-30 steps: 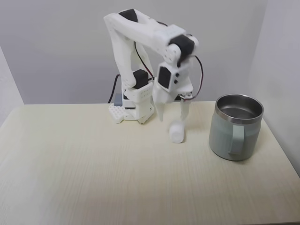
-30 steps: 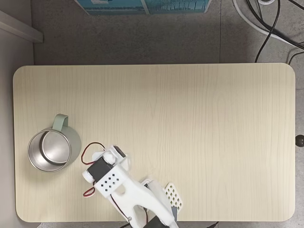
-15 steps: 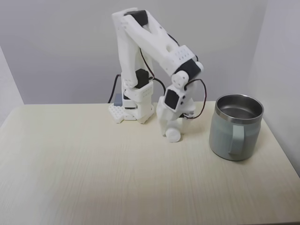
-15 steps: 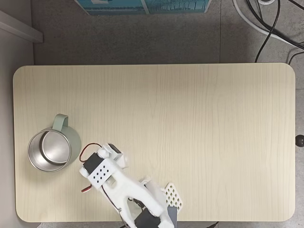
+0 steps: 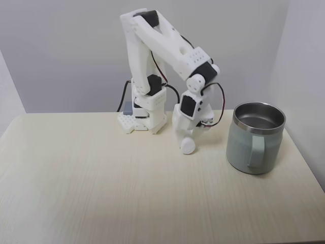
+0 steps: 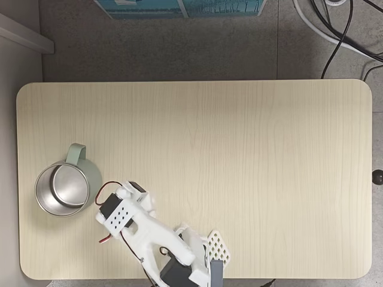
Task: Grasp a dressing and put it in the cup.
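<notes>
**Tool down on the dressing, cup close by**

In the fixed view from the front, the tool [image 5: 187, 143] points down with the dressing [image 5: 187, 146] at its tip, the fingers closed against the small white roll. Whether the roll rests on the desk [image 5: 101, 193] or hangs just clear of it is hard to judge from this angle. The cup [image 5: 255, 137] stands near the roll, to its right in this view, close to the desk's right edge, handle facing the camera.

In the fixed view from above, the arm [image 6: 146, 230] covers the dressing. The cup [image 6: 63, 188] sits near the left edge here, and the arm's base near the bottom edge. Bare desk [image 6: 239, 149] stretches wide toward the top and right edges.
</notes>
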